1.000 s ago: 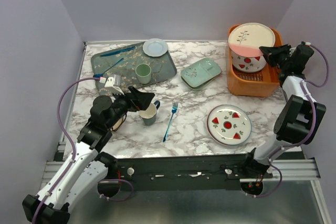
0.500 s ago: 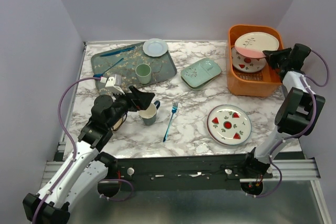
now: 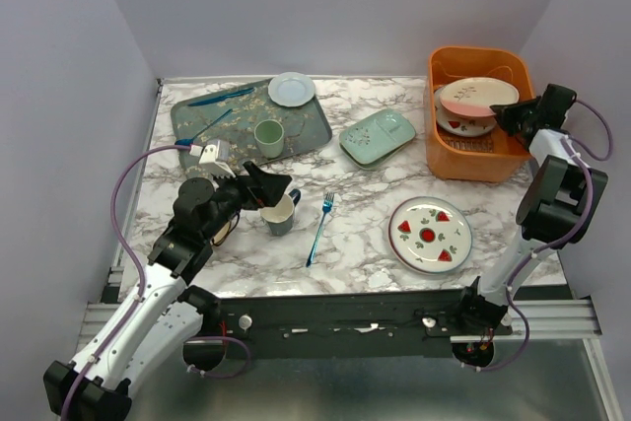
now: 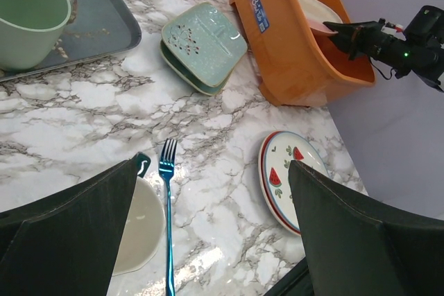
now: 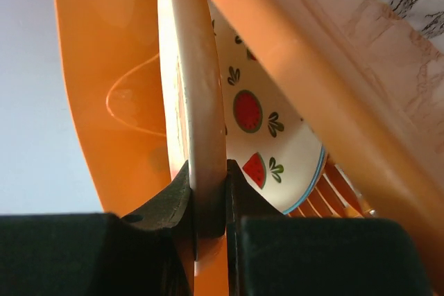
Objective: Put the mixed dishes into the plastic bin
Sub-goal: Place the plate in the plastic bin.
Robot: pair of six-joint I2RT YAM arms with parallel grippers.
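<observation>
**Plates, five in all.** Two round plates lie in the deep orange plastic bin at the far right of the white marble counter: the pink-edged cream plate, tilted, rests over a white watermelon-pattern plate; two more, stacked watermelon plates, sit on the counter in front of the bin; a fifth, the small pale-blue plate, rests on the dark floral tray.

**Other ware, one of each.** The pale-green rectangular divided dish lies between tray and bin; the green cup stands on the tray; the dark mug stands beside the blue metal fork.

**Arms, two.** Right gripper: jaws pinched on the rim of the pink-edged cream plate. Left gripper: jaws spread wide, holding nothing, above the dark mug.

**Change.** A second earlier the pink-edged cream plate stood above the bin, face to the camera; now it is down inside; the left arm has not shifted.
</observation>
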